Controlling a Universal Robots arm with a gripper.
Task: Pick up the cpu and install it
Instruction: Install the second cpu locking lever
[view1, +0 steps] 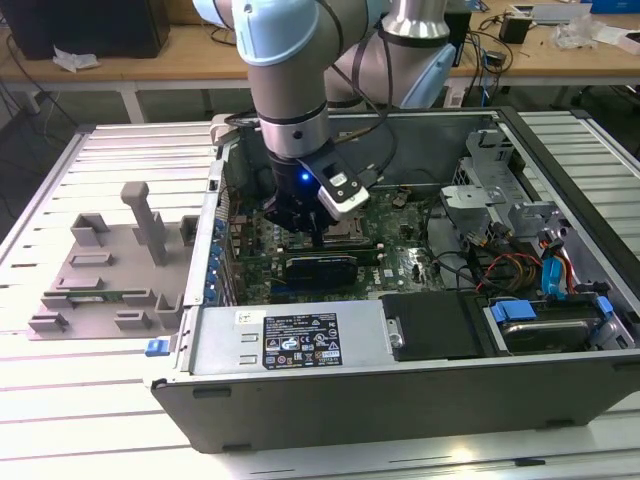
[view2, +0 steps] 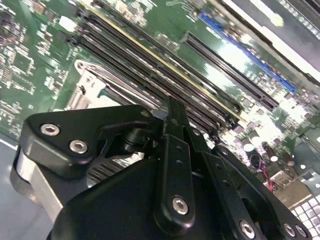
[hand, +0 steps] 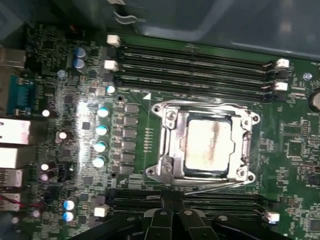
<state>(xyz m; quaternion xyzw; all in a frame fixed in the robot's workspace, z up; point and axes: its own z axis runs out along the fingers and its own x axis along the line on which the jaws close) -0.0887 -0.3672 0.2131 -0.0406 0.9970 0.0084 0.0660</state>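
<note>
The cpu (hand: 207, 145), a flat square chip with a silver-grey top, lies inside the metal-framed socket (hand: 167, 145) on the green motherboard (hand: 60, 65) in the first wrist view. My gripper (hand: 173, 200) hangs just beside the socket's edge, its black fingers pressed together with nothing between them. In the second wrist view the gripper (view2: 170, 104) hovers low over the board, with part of the socket frame (view2: 87, 92) showing beside it. In the exterior view the gripper (view1: 300, 225) reaches down into the open computer case (view1: 400, 400).
Memory slots (hand: 195, 65) run along both sides of the socket. A grey plastic fixture tray (view1: 100, 270) sits on the table at the exterior view's left. The power supply (view1: 290, 340), drive bays and loose cables (view1: 520, 270) crowd the case, whose walls ring the board.
</note>
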